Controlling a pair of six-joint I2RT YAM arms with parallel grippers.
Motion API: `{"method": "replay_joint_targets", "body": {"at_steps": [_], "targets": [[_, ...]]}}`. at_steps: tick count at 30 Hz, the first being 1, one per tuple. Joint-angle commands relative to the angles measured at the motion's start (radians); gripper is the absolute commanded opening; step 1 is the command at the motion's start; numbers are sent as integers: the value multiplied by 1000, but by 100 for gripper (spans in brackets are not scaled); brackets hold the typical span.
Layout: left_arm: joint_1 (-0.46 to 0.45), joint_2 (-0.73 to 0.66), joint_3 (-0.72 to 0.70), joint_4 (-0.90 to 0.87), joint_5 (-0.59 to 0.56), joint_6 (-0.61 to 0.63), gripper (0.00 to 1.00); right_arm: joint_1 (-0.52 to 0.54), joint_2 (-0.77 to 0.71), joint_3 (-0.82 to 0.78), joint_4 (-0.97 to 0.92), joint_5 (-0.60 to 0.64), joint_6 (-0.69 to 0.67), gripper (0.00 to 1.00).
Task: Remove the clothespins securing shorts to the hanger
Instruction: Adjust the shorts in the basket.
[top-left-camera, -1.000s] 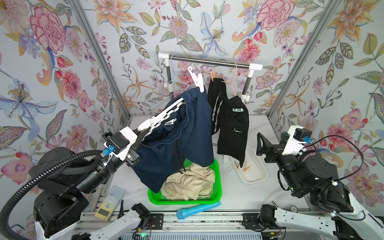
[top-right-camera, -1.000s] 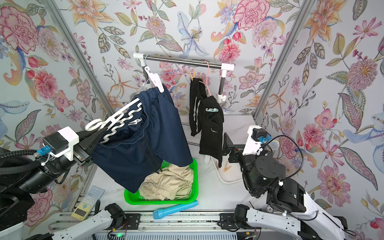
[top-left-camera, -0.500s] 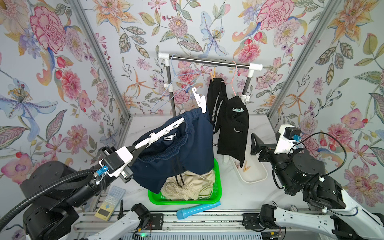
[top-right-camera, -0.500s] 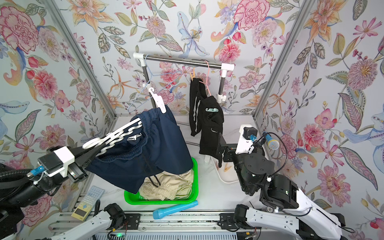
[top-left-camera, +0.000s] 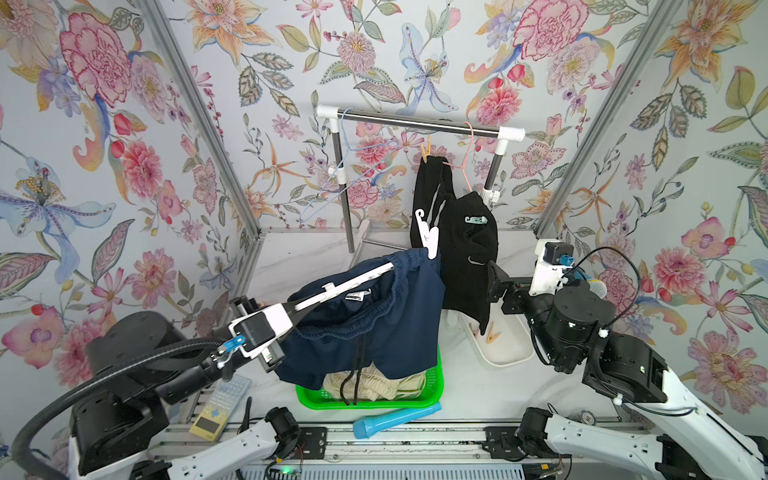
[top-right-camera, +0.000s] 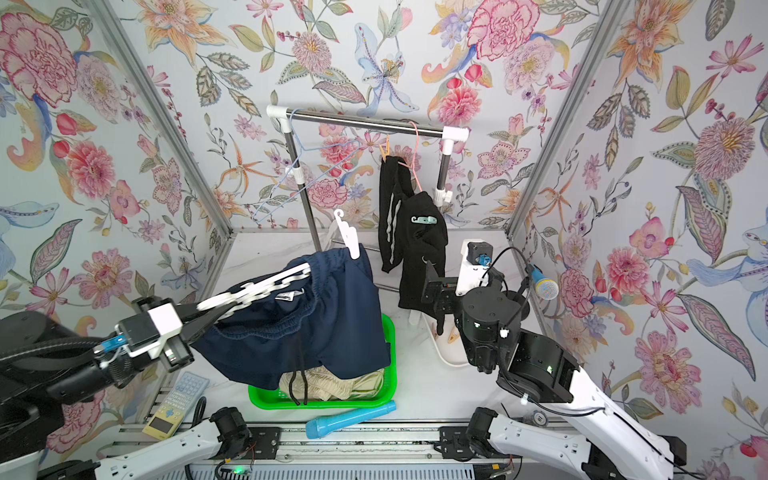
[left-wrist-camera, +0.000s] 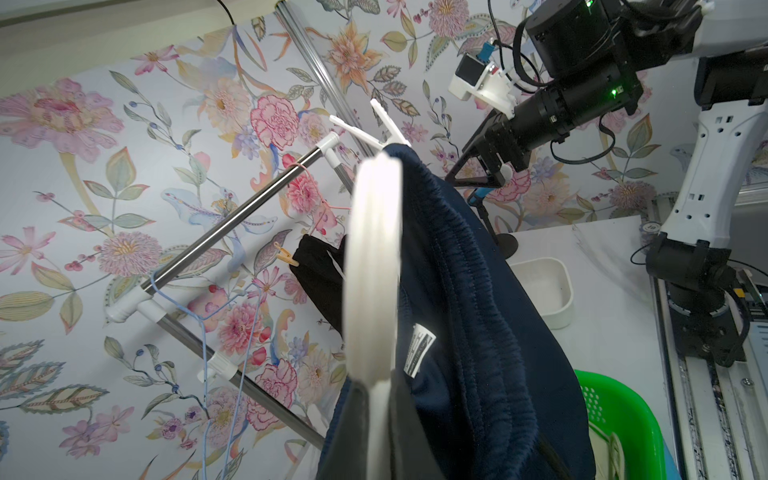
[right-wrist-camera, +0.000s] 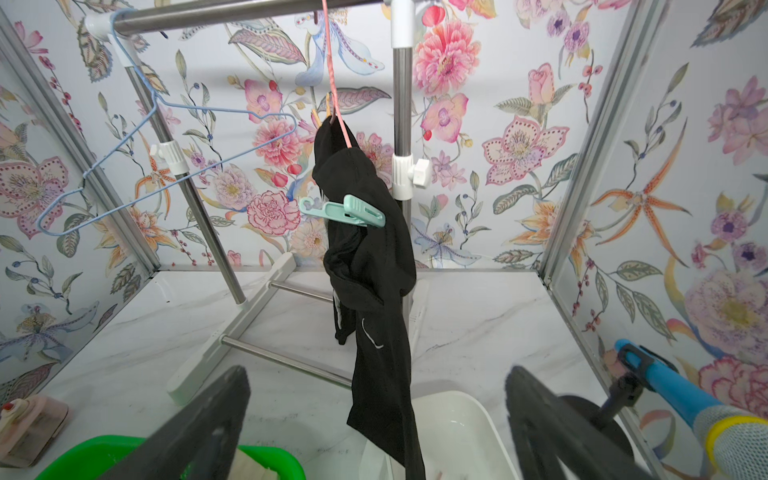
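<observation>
Between the left gripper's (left-wrist-camera: 378, 432) jaws: white hanger (top-left-camera: 353, 286), clamped tight at its near end. Left arm sits low, forearm reaching up and inward, and the hanger slopes up away from it. Navy shorts (top-left-camera: 374, 328) hang off the hanger by the waistband. White clip (top-left-camera: 428, 239) pins the waistband at the far tip. Hem and drawstring hang over the green basket (top-left-camera: 434, 386), which holds beige shorts (top-left-camera: 374, 382).

Right gripper (right-wrist-camera: 378, 374) jaws are spread wide with nothing in them. It's level and pointed at the black shorts (right-wrist-camera: 374, 257), close but not touching. Black shorts hang from a pink hanger (right-wrist-camera: 334, 83) on the rail (top-left-camera: 415, 122). Teal clip (right-wrist-camera: 345, 212) sits mid-cloth, wooden pin (top-left-camera: 426, 151) at the top. White tray (top-left-camera: 515, 353) below the right gripper holds a loose pin (top-left-camera: 492, 332).

Blue tube (top-left-camera: 395, 417) lies in front of the basket. Blue hanger (top-left-camera: 353, 174) hangs at the rail's other end.
</observation>
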Motion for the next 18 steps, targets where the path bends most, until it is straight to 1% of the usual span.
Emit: {"method": "replay_joint_targets", "body": {"at_steps": [1,3,6,7,9,11,13,15,18], "targets": [[-11,74,-20,55,38,14,0,-113,7,27,-86,-201,72,97],[-11,105,-36,57,18,18,0,-197,10,19,-113,-286,89,97],[-10,132,-85,81,-40,27,0,-314,-6,-11,-120,-401,104,97],[-9,138,-107,94,-49,29,0,-385,-14,-18,-120,-447,107,97],[0,148,-139,124,-40,33,0,-461,-21,-32,-119,-524,110,97],[20,164,-161,151,-5,36,0,-512,-21,-41,-120,-588,110,97],[69,172,-189,184,43,29,0,-537,-22,-49,-118,-628,109,97],[134,165,-235,217,110,20,0,-540,-23,-55,-118,-656,102,97],[285,123,-346,280,246,10,0,-543,-38,-71,-101,-696,79,97]]}}
